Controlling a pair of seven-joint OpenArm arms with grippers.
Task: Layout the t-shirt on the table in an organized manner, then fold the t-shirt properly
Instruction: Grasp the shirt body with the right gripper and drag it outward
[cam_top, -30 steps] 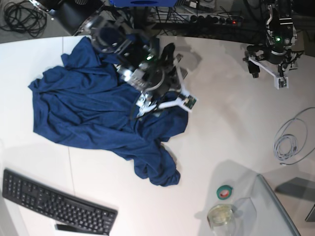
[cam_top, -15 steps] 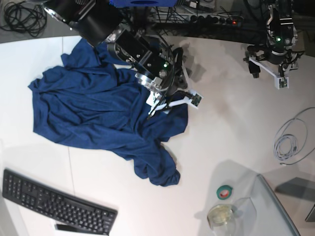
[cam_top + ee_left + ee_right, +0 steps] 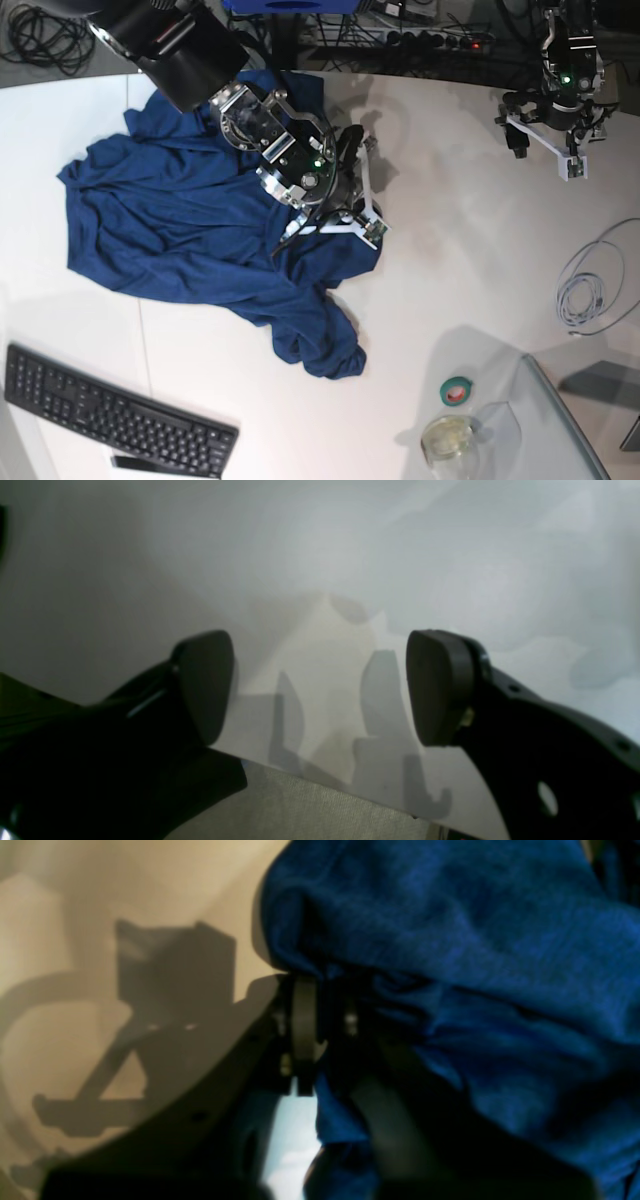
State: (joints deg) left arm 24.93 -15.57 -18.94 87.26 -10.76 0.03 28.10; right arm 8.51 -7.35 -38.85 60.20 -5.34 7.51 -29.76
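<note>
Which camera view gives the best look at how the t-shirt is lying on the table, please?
The base view: it shows the whole t-shirt crumpled on the table, with the right gripper at its edge. The right wrist view shows only part of it, close up around the jaws. The left wrist view shows none of it.

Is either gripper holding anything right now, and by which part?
The right gripper is shut on the t-shirt, pinching a fold at its right-hand edge. The left gripper is open over bare table, holding nothing.

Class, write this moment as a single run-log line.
right gripper: shut on t-shirt edge | left gripper: open, empty, over table | t-shirt: crumpled, not laid out
</note>
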